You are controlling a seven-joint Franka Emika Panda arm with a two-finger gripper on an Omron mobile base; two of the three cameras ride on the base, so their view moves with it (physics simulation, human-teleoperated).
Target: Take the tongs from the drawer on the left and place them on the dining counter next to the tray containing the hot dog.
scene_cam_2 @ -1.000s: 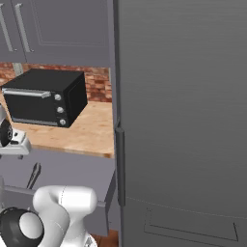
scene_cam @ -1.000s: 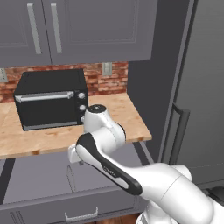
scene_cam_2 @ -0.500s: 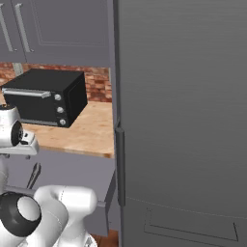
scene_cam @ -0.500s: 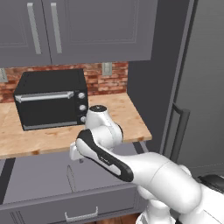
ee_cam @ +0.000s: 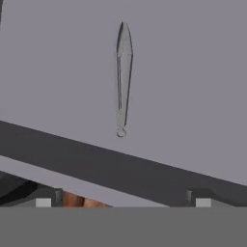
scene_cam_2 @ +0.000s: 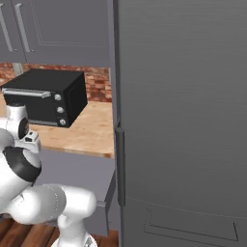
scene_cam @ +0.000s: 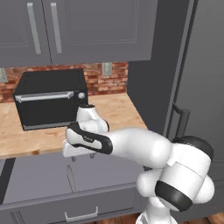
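Overhead, the gripper [ee_cam: 123, 205] hangs wide open and empty above the tongs [ee_cam: 123, 79] in the drawer [ee_cam: 58, 72].

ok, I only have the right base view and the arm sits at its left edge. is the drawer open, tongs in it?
Observer: Yes. The hand view shows the tongs lying flat on the floor of the open drawer.
Operator: gripper on them?
Observer: No. The gripper is open, tips wide apart with nothing between them, and clear of the tongs.
Operator: how do they lie?
Observer: Lengthwise away from the hand, small ring end nearest the gripper, roughly centred between the tips.
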